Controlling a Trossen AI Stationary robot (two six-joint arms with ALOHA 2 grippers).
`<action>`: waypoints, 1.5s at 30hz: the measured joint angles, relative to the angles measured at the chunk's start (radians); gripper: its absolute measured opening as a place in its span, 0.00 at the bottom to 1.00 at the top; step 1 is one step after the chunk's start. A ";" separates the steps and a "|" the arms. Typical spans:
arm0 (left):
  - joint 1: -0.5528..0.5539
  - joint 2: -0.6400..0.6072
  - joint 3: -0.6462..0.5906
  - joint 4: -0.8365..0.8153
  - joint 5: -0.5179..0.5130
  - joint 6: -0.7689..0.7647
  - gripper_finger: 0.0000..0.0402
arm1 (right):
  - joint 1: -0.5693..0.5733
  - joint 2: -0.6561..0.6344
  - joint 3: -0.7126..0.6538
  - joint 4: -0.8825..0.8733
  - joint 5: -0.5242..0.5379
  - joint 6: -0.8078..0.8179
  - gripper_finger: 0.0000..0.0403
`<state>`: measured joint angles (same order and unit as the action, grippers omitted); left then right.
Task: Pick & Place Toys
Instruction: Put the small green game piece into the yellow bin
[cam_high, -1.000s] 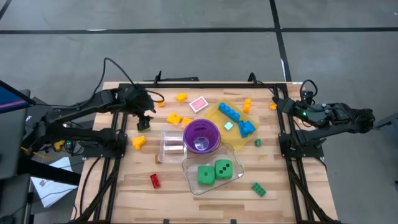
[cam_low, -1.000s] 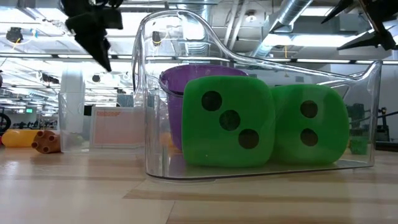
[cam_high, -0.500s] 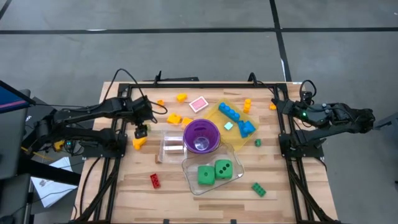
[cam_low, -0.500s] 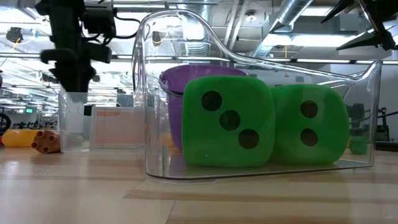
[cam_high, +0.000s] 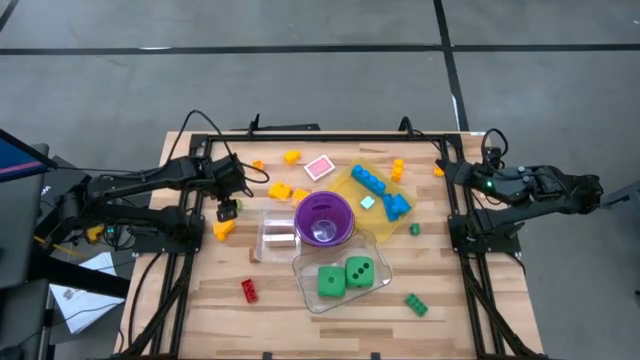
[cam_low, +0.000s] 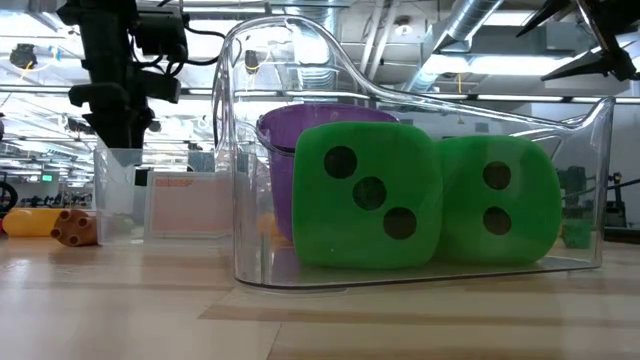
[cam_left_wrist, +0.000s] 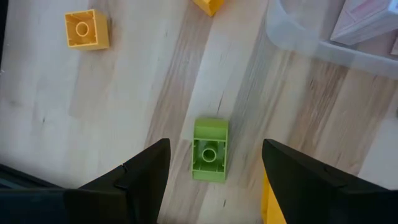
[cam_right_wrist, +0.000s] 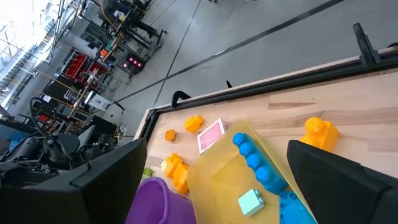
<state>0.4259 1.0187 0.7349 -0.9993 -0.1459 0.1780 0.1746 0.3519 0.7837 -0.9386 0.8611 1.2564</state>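
Looking straight down, the left gripper (cam_left_wrist: 211, 186) hangs spread over a green brick (cam_left_wrist: 209, 150) lying between its fingers on the table (cam_left_wrist: 112, 106), which the high view partly hides, while the right gripper (cam_high: 447, 166) waits spread at the right edge.

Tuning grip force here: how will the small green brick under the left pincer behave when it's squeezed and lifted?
The small green brick looks like hard moulded plastic, so probably stiff and light. Its smooth flat sides may slip a little between the open left pincer fingers. Lying flat on the table on a boxy base, it seems unlikely to roll.
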 joint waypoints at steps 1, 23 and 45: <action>0.000 0.000 0.000 0.000 0.000 0.000 0.62 | 0.000 0.000 0.000 0.000 -0.001 0.000 0.94; 0.011 0.410 0.000 0.019 -0.082 -0.024 0.62 | 0.001 0.000 0.000 -0.003 -0.025 -0.011 0.94; 0.013 0.546 -0.015 0.080 -0.062 0.027 0.46 | 0.001 0.000 0.000 -0.010 -0.030 -0.008 0.94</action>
<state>0.4393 1.5649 0.7200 -0.9195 -0.2078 0.2054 0.1751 0.3521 0.7837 -0.9485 0.8314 1.2480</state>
